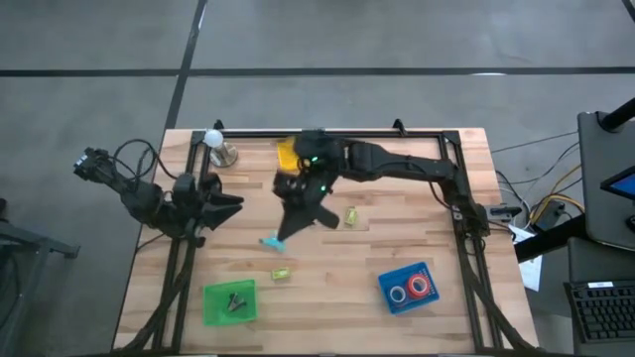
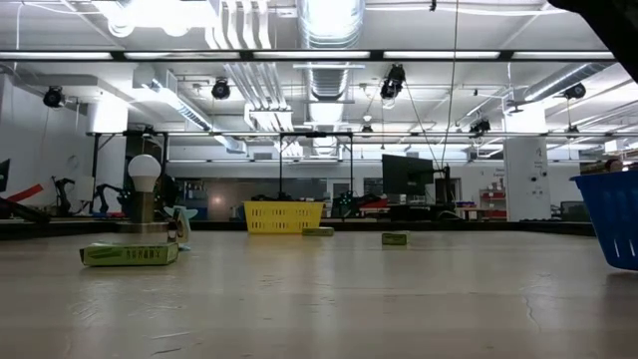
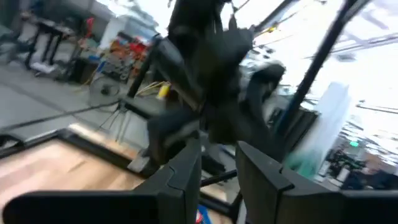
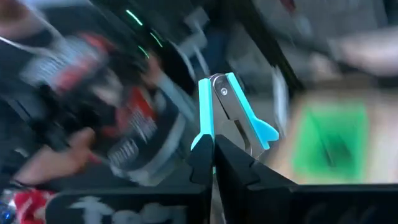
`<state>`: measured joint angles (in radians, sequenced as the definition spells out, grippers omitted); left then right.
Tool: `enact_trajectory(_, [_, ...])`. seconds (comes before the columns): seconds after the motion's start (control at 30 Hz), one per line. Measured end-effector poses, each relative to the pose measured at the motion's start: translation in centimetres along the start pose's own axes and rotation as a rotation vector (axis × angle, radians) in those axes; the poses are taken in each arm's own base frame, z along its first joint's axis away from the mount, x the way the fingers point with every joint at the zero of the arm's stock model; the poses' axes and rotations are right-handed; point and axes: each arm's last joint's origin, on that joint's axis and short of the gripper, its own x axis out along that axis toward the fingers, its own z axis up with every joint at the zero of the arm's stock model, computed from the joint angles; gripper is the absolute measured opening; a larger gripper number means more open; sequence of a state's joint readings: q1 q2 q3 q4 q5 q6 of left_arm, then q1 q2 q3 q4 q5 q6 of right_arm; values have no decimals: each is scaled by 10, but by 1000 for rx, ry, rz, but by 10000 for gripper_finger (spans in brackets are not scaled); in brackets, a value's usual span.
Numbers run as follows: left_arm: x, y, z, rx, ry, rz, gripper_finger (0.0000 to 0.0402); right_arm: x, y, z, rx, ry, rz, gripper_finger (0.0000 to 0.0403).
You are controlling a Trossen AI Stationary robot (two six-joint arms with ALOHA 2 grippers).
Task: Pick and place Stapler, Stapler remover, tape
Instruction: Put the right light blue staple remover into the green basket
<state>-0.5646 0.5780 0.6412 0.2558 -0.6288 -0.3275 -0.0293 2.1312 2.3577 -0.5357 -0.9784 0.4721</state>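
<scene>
The right arm reaches from the table's right side across the middle, its forearm stretched leftward and its wrist bent down so the right gripper [image 1: 282, 238] points toward the near-left of the wooden table [image 1: 437, 238]. In the right wrist view its fingers [image 4: 200, 163] are pinched together on a teal staple remover [image 4: 233, 115], whose metal jaws and flared handles stick out beyond the fingertips; from above the same teal staple remover shows at the gripper's tip, just above a small yellow-green stapler [image 1: 280, 273] lying on the wood. A second small yellow-green stapler [image 1: 350, 216] lies just right of the gripper. The left arm waits at the table's left edge, its left gripper [image 1: 234, 202] pointing right toward the middle; in its own wrist view the fingers [image 3: 186, 171] stand a narrow gap apart with nothing between them. The green tray [image 1: 213, 307] at the near-left holds dark staple removers [image 1: 236, 300]. The blue tray [image 1: 389, 288] at the near-right holds two rolls of tape [image 1: 409, 289], one whitish and one red with a pale centre, side by side. A yellow basket [image 1: 287, 155] sits at the far edge, partly behind the right arm, and a light bulb on a stand [image 1: 215, 140] is at the far-left.
</scene>
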Motion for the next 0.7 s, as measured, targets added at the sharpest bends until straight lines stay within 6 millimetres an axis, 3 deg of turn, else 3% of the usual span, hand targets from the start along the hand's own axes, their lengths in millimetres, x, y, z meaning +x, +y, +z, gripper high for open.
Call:
enact_trajectory(0.13, [1,-9,17,36,-102,-120,101,-7,28,30,-114,-212,152,8])
enact_trajectory(0.23, [1,-16,30,71,-134,-209,101,-13,44,41,-209,-315,235,8])
enact_trajectory(0.43, [7,-32,50,64,-152,-342,101,-10,53,42,-212,-363,277,8])
enact_trajectory(0.7, [36,-52,63,28,-92,-396,101,4,57,37,-215,-343,304,8])
